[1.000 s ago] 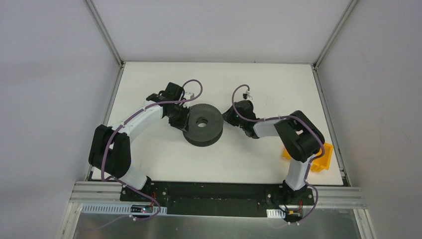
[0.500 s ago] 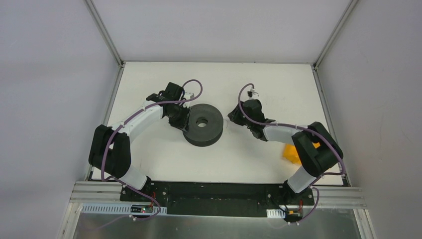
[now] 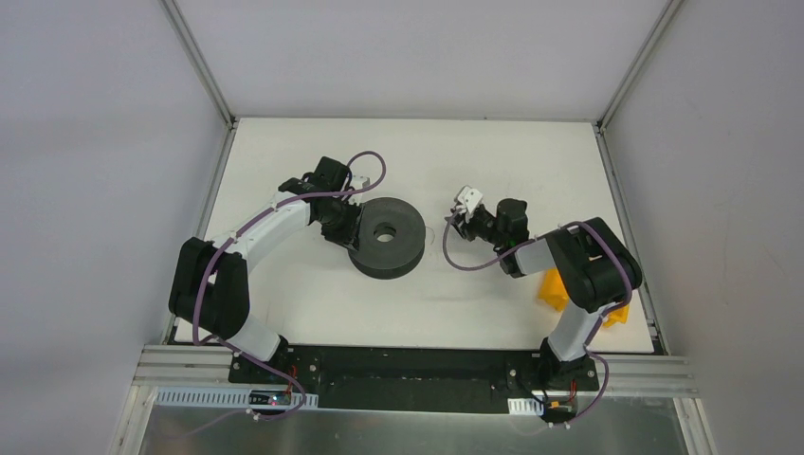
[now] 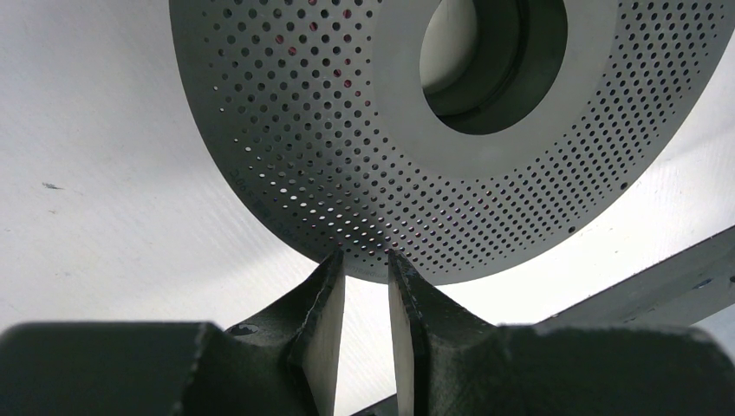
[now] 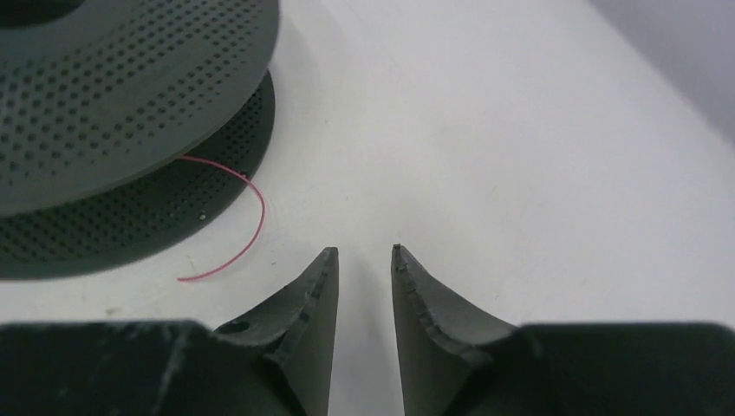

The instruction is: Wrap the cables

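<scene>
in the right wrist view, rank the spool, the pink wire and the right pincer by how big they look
1-2. spool and right pincer: similar spread in frame; the spool is cropped and the pincer sits against the lens, so unranked.
3. pink wire: hair-thin strand, clearly smallest.

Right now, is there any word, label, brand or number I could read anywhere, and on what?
No readable text anywhere.
On the perforated spool: only holes, no lettering.
On the orange bin: no label visible.
On the circuit boards at the arm bases: any print is too small to read.

bright, even overhead light, soft shadows, blurred near foregrounds.
</scene>
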### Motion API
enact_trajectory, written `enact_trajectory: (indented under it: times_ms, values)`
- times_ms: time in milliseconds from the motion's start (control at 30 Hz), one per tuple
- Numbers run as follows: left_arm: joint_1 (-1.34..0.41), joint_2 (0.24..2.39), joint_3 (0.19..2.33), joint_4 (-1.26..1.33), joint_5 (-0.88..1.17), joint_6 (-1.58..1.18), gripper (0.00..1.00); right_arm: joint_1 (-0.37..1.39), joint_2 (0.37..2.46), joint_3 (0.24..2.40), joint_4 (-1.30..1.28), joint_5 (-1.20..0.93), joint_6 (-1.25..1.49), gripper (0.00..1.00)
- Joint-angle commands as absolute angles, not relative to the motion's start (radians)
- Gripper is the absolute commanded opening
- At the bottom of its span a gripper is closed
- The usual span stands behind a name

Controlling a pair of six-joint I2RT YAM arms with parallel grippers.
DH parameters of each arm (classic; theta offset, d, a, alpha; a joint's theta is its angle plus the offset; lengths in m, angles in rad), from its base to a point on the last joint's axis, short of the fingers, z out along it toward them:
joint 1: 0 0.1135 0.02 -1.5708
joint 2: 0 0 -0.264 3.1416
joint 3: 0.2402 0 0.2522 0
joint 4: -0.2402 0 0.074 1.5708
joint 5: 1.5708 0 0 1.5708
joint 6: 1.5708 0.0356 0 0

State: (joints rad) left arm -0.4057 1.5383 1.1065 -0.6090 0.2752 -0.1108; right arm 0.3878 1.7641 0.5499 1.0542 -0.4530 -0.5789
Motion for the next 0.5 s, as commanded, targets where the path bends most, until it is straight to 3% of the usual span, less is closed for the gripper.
enact_trajectory:
  times_ms: [0,467]
  values:
    - [-0.402,1.543,1.116,-0.627,0.237,-0.100,0.24,0.383,1.785,0.584,1.082,-0.707,-1.049,0.32]
    - [-0.323,1.505,1.144,-0.603,0.241,-0.142,0.25,0.520,1.771,0.498,0.904,-0.499,-1.470,0.36]
